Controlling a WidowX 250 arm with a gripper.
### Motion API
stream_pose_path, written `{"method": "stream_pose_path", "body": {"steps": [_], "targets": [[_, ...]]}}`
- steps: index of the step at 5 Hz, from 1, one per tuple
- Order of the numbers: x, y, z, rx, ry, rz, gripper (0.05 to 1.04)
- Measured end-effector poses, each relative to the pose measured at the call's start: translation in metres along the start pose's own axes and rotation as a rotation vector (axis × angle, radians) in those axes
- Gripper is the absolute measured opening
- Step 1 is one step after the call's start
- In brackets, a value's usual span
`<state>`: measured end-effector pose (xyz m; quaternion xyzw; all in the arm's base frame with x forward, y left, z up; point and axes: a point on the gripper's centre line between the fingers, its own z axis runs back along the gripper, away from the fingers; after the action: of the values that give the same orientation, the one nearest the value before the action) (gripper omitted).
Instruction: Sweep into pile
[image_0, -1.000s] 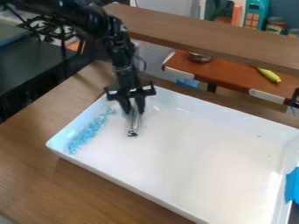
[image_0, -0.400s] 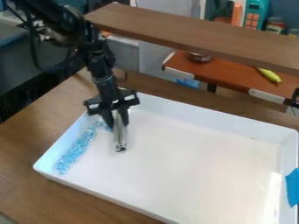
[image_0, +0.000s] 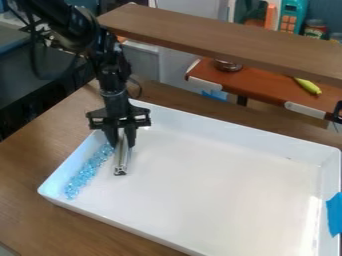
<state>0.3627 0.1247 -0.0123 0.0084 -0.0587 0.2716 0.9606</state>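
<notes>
- Metal tool (image_0: 121, 161) was clamped in gripper (image_0: 121, 140), at tray's left part.
- Blue bits (image_0: 84, 175) were strung in a slanted band along tray's left wall, just beside tool.
- White tray (image_0: 214, 200) was set on brown wooden table (image_0: 30, 162); blue tape (image_0: 334, 215) was stuck at its right end.
- Behind: long wooden plank (image_0: 220, 37) was mounted across; yellow object (image_0: 308, 86) was placed on red-brown counter (image_0: 267, 89).

Apparently a lab: robot arm (image_0: 111, 65) above a wooden tabletop (image_0: 40, 145)
</notes>
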Motion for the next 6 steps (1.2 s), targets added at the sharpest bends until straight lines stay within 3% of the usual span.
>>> {"method": "stream_pose_path", "body": {"steps": [1, 2, 3, 4, 5, 6], "targets": [[0.004, 0.004, 0.001, 0.067, -0.029, -0.059, 0.369], [0.000, 0.001, 0.007, 0.043, -0.021, -0.111, 0.369], [-0.008, -0.017, 0.026, -0.081, -0.007, -0.143, 0.369], [-0.018, -0.036, 0.047, -0.172, -0.011, -0.168, 0.369], [-0.033, -0.061, 0.060, -0.233, -0.008, -0.223, 0.369], [-0.062, -0.069, 0.046, -0.238, 0.048, -0.305, 0.369]]}}
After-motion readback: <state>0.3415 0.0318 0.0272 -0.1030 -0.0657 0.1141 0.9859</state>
